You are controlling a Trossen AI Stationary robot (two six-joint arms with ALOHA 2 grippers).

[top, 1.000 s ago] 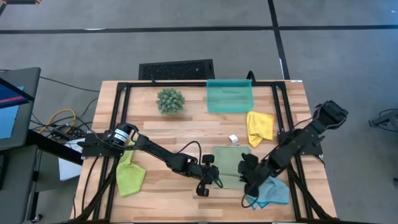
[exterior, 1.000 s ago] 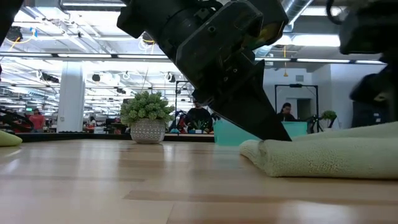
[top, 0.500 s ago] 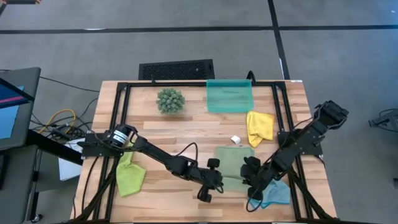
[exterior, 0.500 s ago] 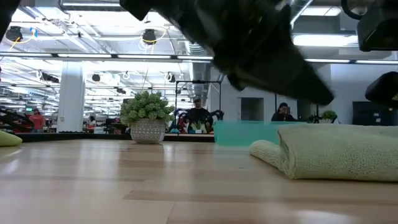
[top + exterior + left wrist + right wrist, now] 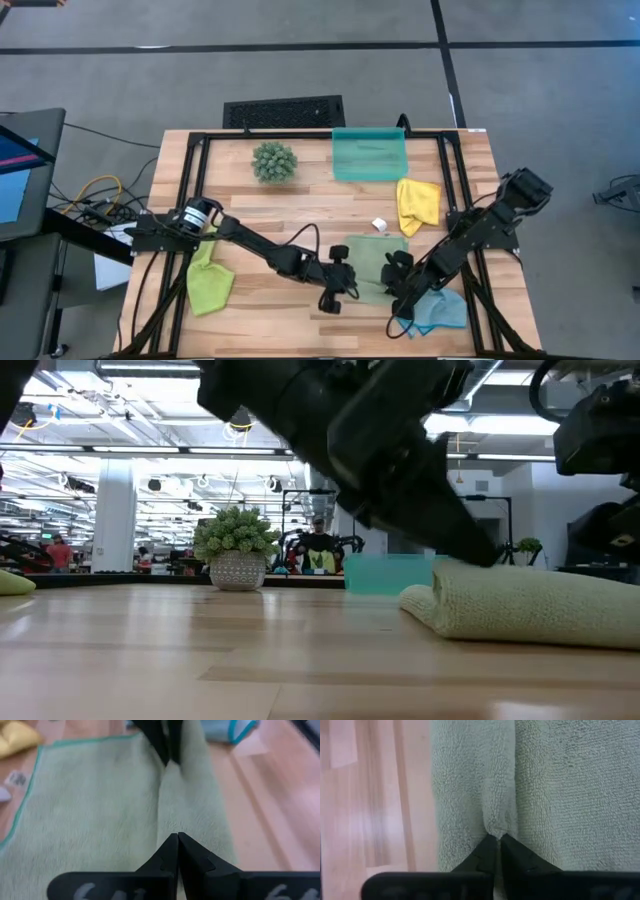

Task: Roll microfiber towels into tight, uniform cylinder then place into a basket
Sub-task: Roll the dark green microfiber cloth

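In the low view the sage green towel (image 5: 530, 605) runs off the picture's right edge and hides the right end of the teal basket (image 5: 385, 572), while the blurred left arm (image 5: 370, 435) covers the room behind it, and the people there are too small to make out.

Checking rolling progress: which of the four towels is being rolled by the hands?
The sage green towel: its near edge is folded over, with the left hand and right hand on that fold. Lime, yellow and blue towels lie untouched.
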